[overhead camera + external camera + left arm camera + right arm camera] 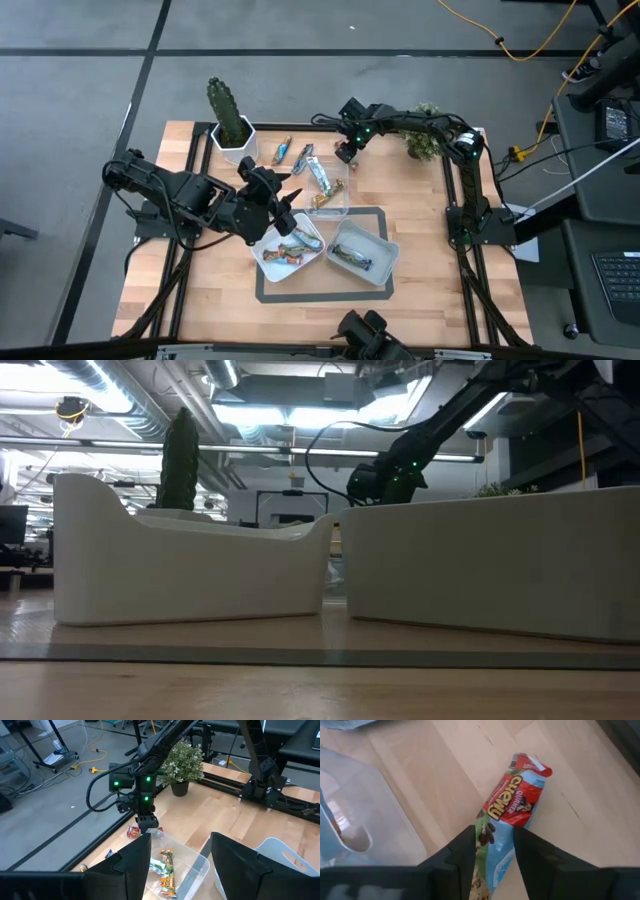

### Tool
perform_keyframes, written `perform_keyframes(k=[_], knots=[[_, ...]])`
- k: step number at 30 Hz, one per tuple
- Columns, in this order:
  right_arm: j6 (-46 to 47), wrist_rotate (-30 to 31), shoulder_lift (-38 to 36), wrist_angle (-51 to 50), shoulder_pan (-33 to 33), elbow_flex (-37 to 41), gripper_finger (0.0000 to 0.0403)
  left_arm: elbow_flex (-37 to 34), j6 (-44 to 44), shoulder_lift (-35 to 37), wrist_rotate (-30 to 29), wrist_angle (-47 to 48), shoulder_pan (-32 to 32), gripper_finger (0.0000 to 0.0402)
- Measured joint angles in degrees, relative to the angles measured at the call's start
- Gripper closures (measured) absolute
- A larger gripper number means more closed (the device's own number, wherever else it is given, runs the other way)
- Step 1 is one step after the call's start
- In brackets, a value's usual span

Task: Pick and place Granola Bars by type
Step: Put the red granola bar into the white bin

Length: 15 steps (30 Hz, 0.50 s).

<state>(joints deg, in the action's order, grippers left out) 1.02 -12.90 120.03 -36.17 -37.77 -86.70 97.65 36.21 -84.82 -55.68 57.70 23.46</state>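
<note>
The red-and-blue Chewy bar (512, 817) lies flat on the counter (420, 220) at the far side, just beyond the clear tub (330, 195), and the right end effector (492, 852) stands over it with its two fingers either side of the wrapper's lower half — close against it, though whether they pinch it yet cannot be told. To do this pick well, the fingers should close across the bar's narrow width, near its middle rather than at the crimped end (a shiny wrapper slips easily), and press down enough to catch the bar itself, not only loose foil. A straight lift would then clear the tub wall. Other bars (300, 158) lie loose to the left, near the cactus pot (232, 140); some already sit in the white tub (290, 250) and the grey tub (362, 252) at the near side. The left end effector (283, 198) waits spread and empty — above the white tub's far-left corner.
</note>
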Motion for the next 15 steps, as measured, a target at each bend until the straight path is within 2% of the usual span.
perform_keyframes(k=[4, 11, 15], knots=[[0.1, -0.1, 0.0, 0.1, 0.0, 0.0, 0.0244, 0.0, 0.0, 0.0, 0.0, 0.0, 0.0, 0.0206], [0.3, 1.0, 0.0, 0.1, 0.0, 0.0, 0.0145, 0.0, 0.0, 0.0, 0.0, 0.0, 0.0, 0.0206], [1.7, 1.2, 0.8, 0.6, 0.2, 0.0, 0.0119, 0.0, 0.0, 0.0, -0.6, 0.0, 0.0, 0.0206]])
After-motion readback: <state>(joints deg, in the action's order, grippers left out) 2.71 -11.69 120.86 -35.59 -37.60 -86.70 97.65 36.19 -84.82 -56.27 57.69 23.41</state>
